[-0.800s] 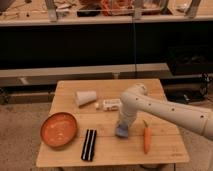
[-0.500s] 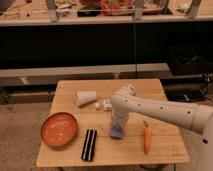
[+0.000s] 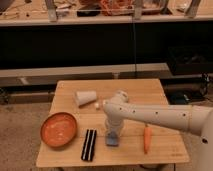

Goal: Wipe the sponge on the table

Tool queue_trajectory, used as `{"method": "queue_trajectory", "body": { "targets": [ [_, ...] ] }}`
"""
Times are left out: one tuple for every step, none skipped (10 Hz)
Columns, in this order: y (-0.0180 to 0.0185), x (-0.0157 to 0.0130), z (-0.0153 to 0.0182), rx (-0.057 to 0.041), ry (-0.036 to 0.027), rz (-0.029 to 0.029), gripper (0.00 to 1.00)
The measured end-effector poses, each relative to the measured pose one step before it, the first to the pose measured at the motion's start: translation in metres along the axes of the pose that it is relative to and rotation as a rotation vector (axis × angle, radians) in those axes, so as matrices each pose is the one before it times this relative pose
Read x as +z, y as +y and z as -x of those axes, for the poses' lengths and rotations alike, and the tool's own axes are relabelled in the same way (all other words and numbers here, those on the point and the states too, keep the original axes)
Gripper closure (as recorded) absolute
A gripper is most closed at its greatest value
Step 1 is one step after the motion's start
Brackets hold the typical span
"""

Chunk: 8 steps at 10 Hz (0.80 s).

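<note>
The blue-grey sponge (image 3: pixel 112 139) lies flat on the light-wood table (image 3: pixel 150 90), near its front middle. My gripper (image 3: pixel 113 131) comes down onto the sponge from above at the end of the white arm, which reaches in from the right. The sponge sits between the black ribbed block and the carrot.
An orange bowl (image 3: pixel 59 129) sits at the front left. A black ribbed block (image 3: pixel 89 144) lies just left of the sponge and a carrot (image 3: pixel 147 138) to its right. A tipped white cup (image 3: pixel 85 97) and a white bottle (image 3: pixel 97 105) lie behind. A grey shelf bench (image 3: pixel 75 70) runs behind the table.
The arm and the sponge under it have slid left across the table, away from the carrot and toward the black block.
</note>
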Motion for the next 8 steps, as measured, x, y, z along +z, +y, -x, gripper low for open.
{"method": "queue_trajectory", "body": {
  "targets": [
    [-0.00119, 0.00140, 0.01442, -0.02545, 0.00304, 0.00253, 0.86],
    [-0.00068, 0.00261, 0.00903, -0.02030, 0.00738, 0.00996, 0.86],
    [-0.00163, 0.00199, 0.00959, -0.01945, 0.00540, 0.00632, 0.86],
    [0.00237, 0.00193, 0.00857, -0.00596, -0.00034, -0.00441, 0.86],
    [0.00727, 0.00068, 0.00404, -0.00022, -0.00920, -0.00644, 0.86],
    [0.01017, 0.00036, 0.00231, 0.00542, -0.01379, -0.01154, 0.86],
    [0.00907, 0.00033, 0.00031, 0.00417, -0.00599, -0.00732, 0.86],
    [0.00456, 0.00038, -0.00018, 0.00242, 0.00040, 0.00481, 0.86]
  ]
}}
